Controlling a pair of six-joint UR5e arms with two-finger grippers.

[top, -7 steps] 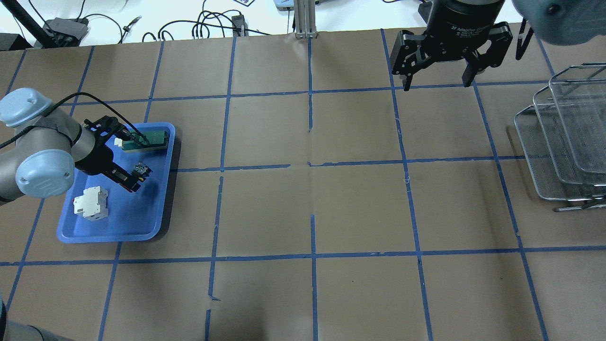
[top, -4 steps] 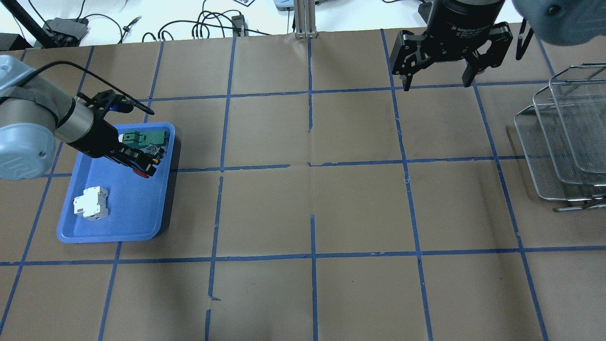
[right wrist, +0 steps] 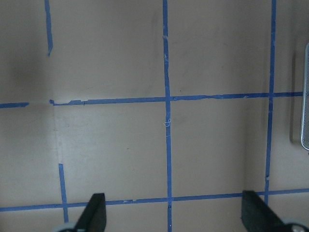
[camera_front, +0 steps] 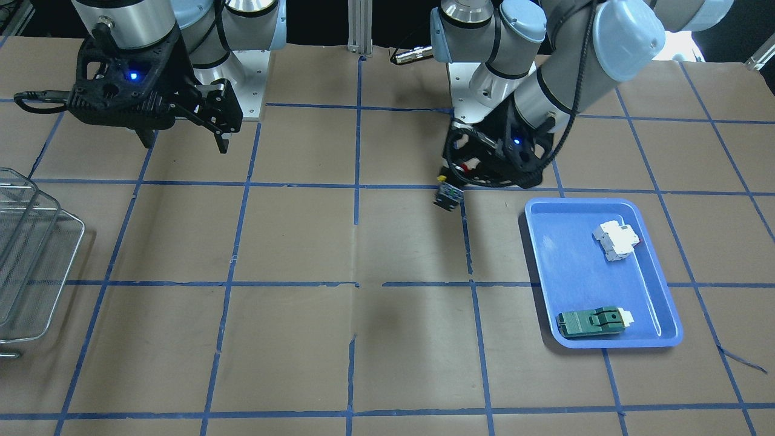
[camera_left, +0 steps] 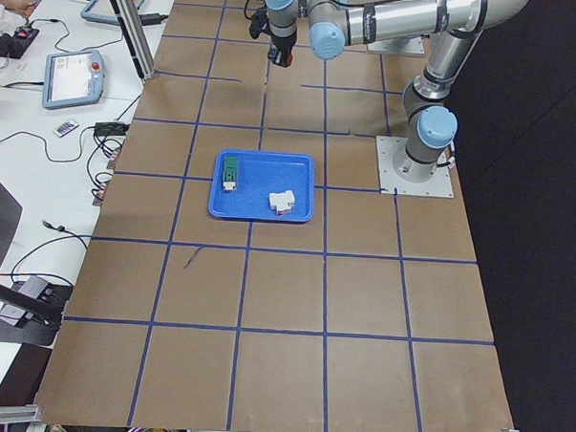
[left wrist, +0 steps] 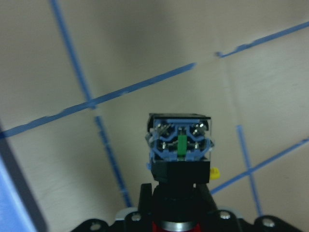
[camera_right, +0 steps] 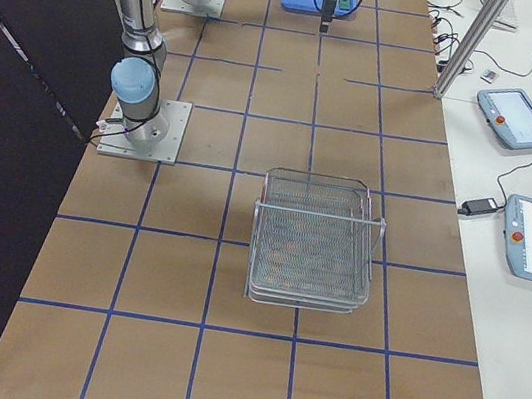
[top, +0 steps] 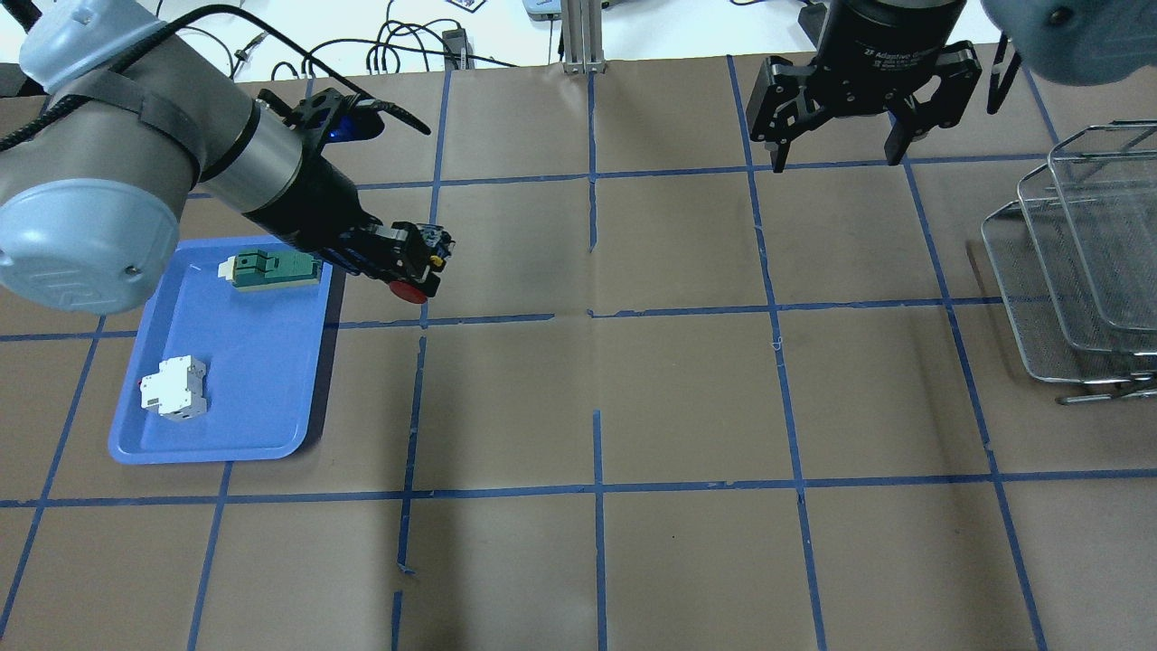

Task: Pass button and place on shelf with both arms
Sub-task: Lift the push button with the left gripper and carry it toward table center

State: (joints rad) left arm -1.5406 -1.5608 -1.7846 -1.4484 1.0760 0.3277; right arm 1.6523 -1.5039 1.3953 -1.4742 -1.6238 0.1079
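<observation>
My left gripper [top: 409, 264] is shut on the button [top: 418, 260], which it holds in the air just right of the blue tray. The button's red cap [top: 409, 291] points back toward me. In the left wrist view the blue-silver contact block [left wrist: 179, 144] points away from the camera. In the front view the button [camera_front: 448, 197] hangs below the left gripper [camera_front: 467, 171]. My right gripper [top: 836, 136] is open and empty, high over the far right of the table, also seen in the front view [camera_front: 181, 138]. The wire shelf [top: 1076, 271] stands at the right edge.
The blue tray [top: 217, 448] at the left holds a white breaker block [top: 174, 387] and a flat green part [top: 271, 268]. Brown paper with blue tape lines covers the table. The shelf's rim shows at the edge of the right wrist view [right wrist: 305, 96].
My left gripper has lifted the button out of the blue tray and carried it up and to the right, past the tray's edge. The right arm has not moved.
</observation>
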